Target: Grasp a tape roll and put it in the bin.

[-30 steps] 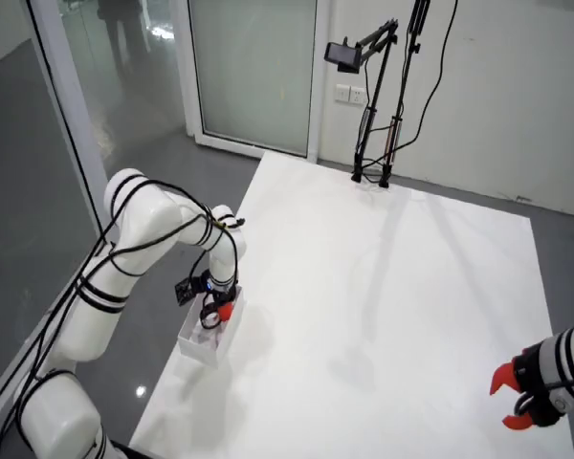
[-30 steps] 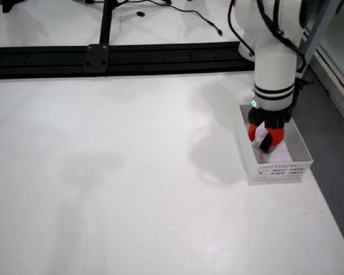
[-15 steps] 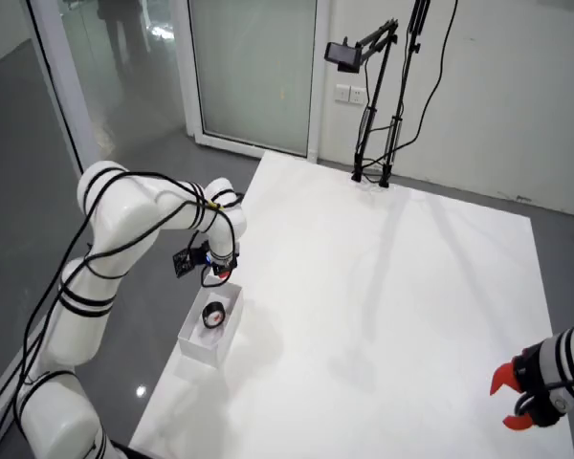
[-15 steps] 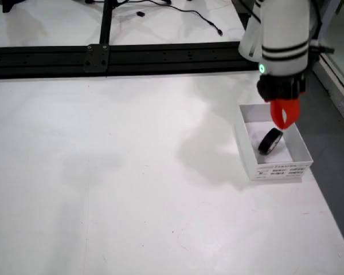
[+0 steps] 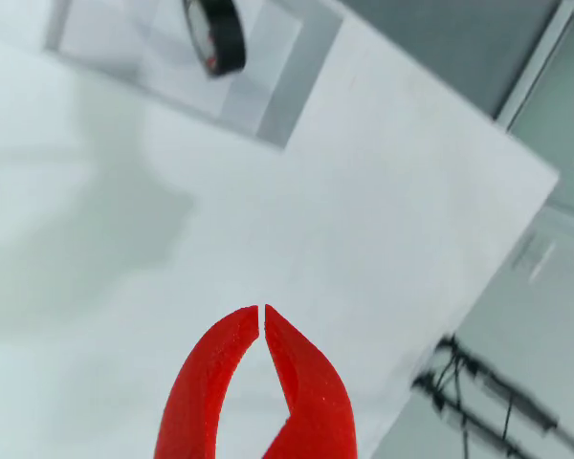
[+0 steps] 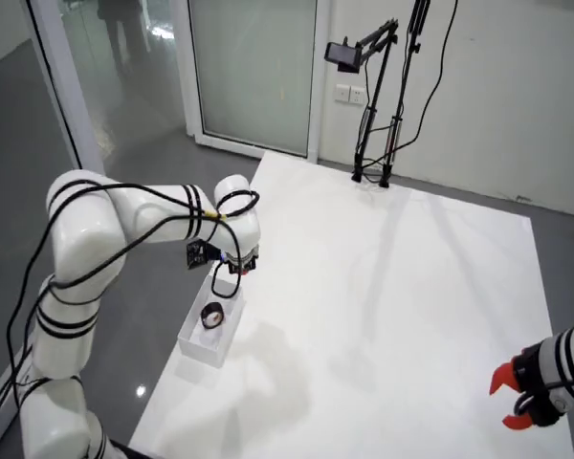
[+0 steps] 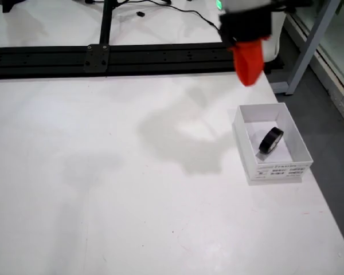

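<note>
Now the tape roll (image 7: 270, 140) lies in the bin (image 7: 246, 154), gripper (image 5: 262, 312) closed above.

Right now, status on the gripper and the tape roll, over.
Gripper shut, empty, raised over the table. Black tape roll on edge inside the white bin. Nothing in the way.

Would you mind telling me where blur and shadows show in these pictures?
The view that rides on the gripper is smeared throughout: the black tape roll and white bin look soft, beside a broad grey shadow. The view from the front shows the red gripper slightly blurred, with its shadow on the white table.
</note>
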You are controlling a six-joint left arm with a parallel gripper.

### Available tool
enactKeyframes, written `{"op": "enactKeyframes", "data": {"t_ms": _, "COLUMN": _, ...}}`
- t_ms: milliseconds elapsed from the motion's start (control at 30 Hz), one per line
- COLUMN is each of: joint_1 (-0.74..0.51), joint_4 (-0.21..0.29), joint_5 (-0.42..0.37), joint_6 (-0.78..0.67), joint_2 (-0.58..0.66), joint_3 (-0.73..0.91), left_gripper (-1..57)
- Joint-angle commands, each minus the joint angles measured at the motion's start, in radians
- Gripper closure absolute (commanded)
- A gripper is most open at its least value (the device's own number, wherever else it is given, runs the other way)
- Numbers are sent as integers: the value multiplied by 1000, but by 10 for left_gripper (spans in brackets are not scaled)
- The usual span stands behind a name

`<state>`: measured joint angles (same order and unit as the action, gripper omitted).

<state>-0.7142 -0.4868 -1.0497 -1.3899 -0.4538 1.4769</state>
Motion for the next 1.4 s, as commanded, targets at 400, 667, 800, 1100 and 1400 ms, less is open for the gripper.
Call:
{"op": "enactKeyframes", "data": {"t_ms": 400, "joint_1": -511, "joint_4": 280, "joint_5": -176, "joint_6": 0, "joint_2": 270, "joint_3": -4, "left_gripper": 570}}
{"op": "enactKeyframes", "data": {"t_ms": 667, "joint_1": -599, "joint_4": 341, "joint_5": -176, "joint_6": 0, "joint_2": 299, "joint_3": -7, "left_gripper": 570}}
{"op": "enactKeyframes", "data": {"t_ms": 800, "joint_1": -623, "joint_4": 344, "joint_5": -177, "joint_6": 0, "joint_2": 322, "joint_3": -12, "left_gripper": 570}}
{"op": "enactKeyframes", "data": {"t_ms": 1100, "joint_1": -634, "joint_4": 347, "joint_5": -194, "joint_6": 0, "joint_2": 357, "joint_3": -12, "left_gripper": 570}}
{"op": "enactKeyframes", "data": {"t_ms": 1400, "joint_1": -611, "joint_4": 344, "joint_5": -196, "joint_6": 0, "joint_2": 356, "joint_3": -12, "left_gripper": 570}}
